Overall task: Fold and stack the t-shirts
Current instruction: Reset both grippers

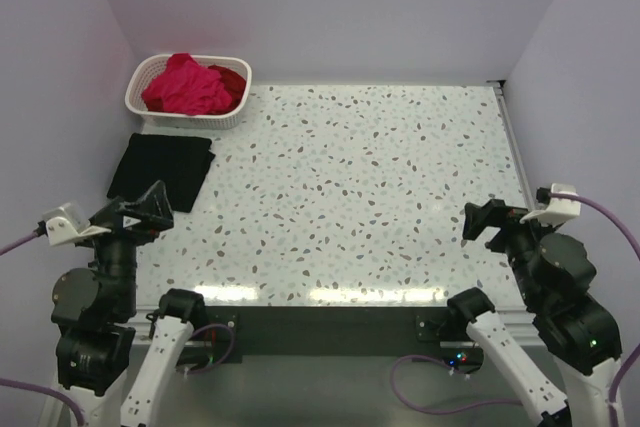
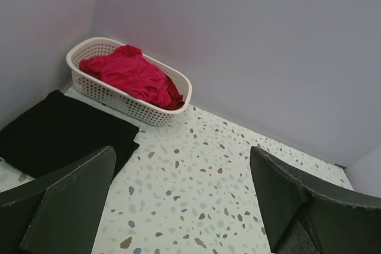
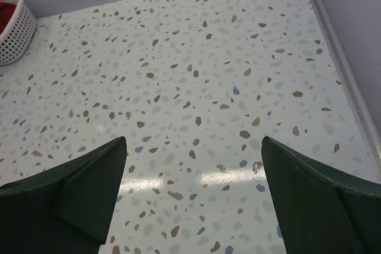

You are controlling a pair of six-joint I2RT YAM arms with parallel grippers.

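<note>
Locate the black t-shirt (image 1: 160, 169), folded flat at the left edge of the surface (image 1: 380, 177), just below the white lattice basket (image 1: 188, 119) in the upper left of the top view. The magenta-pink t-shirt (image 1: 183, 87) lies crumpled in the basket, with the deep red t-shirt (image 1: 233, 80) beside it. The left end effector (image 1: 155, 209) at lower left and the right end effector (image 1: 478, 223) at lower right are both spread wide and hold nothing.
</note>
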